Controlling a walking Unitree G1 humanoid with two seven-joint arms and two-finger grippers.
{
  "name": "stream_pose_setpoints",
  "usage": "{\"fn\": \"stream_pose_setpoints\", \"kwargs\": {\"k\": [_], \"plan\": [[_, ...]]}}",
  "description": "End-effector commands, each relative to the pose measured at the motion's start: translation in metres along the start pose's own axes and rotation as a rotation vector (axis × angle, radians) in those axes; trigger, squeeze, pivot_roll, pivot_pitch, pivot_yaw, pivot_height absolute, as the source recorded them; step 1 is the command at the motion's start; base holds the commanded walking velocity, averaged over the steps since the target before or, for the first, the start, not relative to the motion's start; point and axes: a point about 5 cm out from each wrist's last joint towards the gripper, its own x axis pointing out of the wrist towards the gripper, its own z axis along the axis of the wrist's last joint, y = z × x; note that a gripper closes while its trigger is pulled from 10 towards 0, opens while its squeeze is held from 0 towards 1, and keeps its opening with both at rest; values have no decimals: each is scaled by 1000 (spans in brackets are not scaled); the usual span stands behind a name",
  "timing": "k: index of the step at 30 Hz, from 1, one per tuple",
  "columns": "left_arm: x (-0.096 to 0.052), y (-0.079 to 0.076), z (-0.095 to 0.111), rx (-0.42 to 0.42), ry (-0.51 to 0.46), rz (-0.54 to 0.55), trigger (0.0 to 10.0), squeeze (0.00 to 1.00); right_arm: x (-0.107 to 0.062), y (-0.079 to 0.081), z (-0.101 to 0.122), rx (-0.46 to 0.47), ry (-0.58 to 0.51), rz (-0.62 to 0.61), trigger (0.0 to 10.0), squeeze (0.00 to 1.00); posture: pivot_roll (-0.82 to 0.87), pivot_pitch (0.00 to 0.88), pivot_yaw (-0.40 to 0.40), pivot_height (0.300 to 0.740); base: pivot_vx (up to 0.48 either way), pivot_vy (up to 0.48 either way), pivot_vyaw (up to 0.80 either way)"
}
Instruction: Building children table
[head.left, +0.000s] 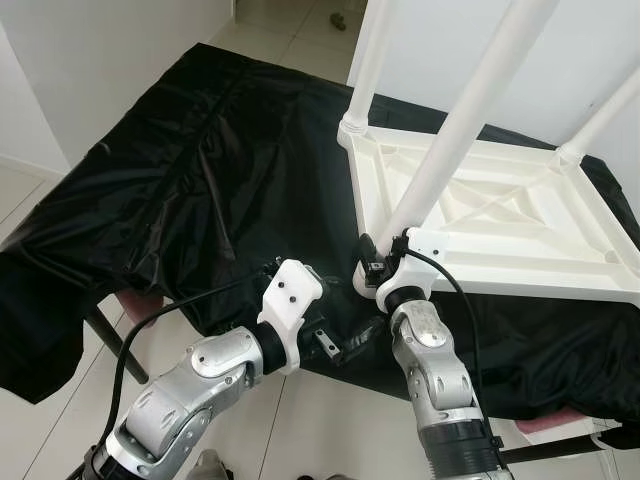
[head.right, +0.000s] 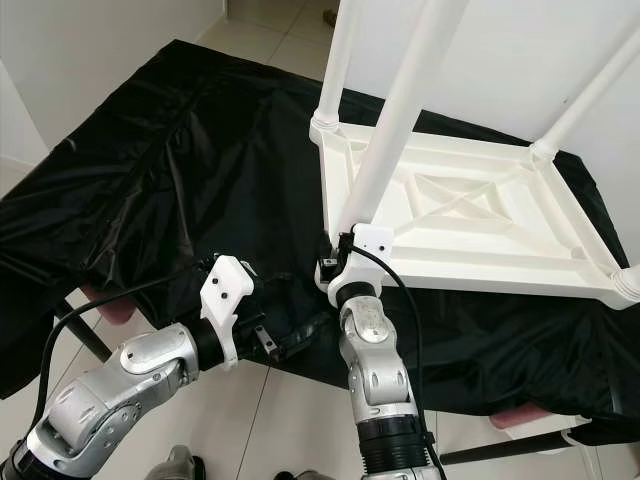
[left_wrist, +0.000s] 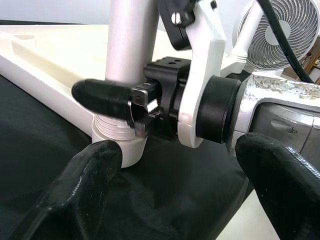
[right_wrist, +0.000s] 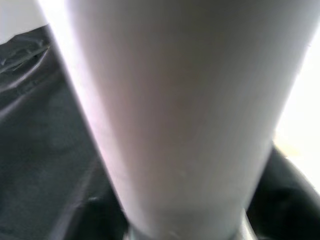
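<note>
Upturned tabletop (head.left: 520, 215) lying on black-draped worktop (head.left: 180, 170), three legs visible standing in corner sockets. Right gripper (head.left: 378, 262) clamped round near leg (head.left: 455, 135) just above its threaded base, at the corner resting inside the worktop edge. Left gripper (head.left: 330, 340) spread wide and empty, just beside and below that corner. Likely failures: cross-threading from a tilted leg; slippage on smooth plastic; tabletop sliding on slick cloth under twisting force, unsupported by the left.

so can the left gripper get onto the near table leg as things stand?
Probably yes, low down. The left gripper, jaws open, faces the near leg with only black cloth between. The right gripper already clamps the leg's base, so grip room is tight.
</note>
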Motion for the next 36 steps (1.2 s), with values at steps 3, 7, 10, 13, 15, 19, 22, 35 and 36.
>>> {"fn": "stream_pose_setpoints", "kwargs": {"k": [3, 7, 10, 13, 15, 19, 22, 35, 36], "plan": [[2, -8, -2, -4, 11, -119, 10000, 0, -6, -8, -17, 6, 81, -16, 10000, 969, 130, 109, -159, 740, 0, 0, 0], [3, -8, -2, -9, 11, -116, 10000, 0, -6, -9, -9, 22, 17, 70, 10000, 1000, 134, 105, -165, 740, 0, 0, 0], [3, -8, -3, -10, 10, -113, 10000, 0, -6, -14, -6, 28, 5, 119, 10000, 1000, 137, 106, -167, 740, 0, 0, 0], [2, -8, -2, -9, 10, -110, 10000, 0, -7, -22, -2, 7, -1, 195, 10000, 1000, 137, 106, -167, 740, 0, 0, 0], [2, -8, -2, -9, 10, -108, 10000, 0, -8, -26, -1, -1, -5, 239, 10000, 0, 136, 107, -166, 740, 0, 0, 0], [2, -7, -2, -7, 10, -108, 10000, 0, -6, -40, 4, -34, -8, 360, 10000, 0, 133, 105, -163, 740, 0, 0, 0], [2, -6, -1, -4, 11, -110, 10000, 0, -3, -45, 7, -70, -8, 449, 10000, 0, 135, 106, -162, 740, 0, 0, 0], [1, -3, 0, 3, 8, -93, 10000, 0, 19, -31, 1, -131, 6, 647, 10000, 0, 155, 108, -163, 740, 0, 0, 0], [1, -3, 0, 3, 8, -90, 10000, 0, 21, -28, -1, -133, 6, 655, 10000, 0, 159, 110, -164, 740, 0, 0, 0]]}}
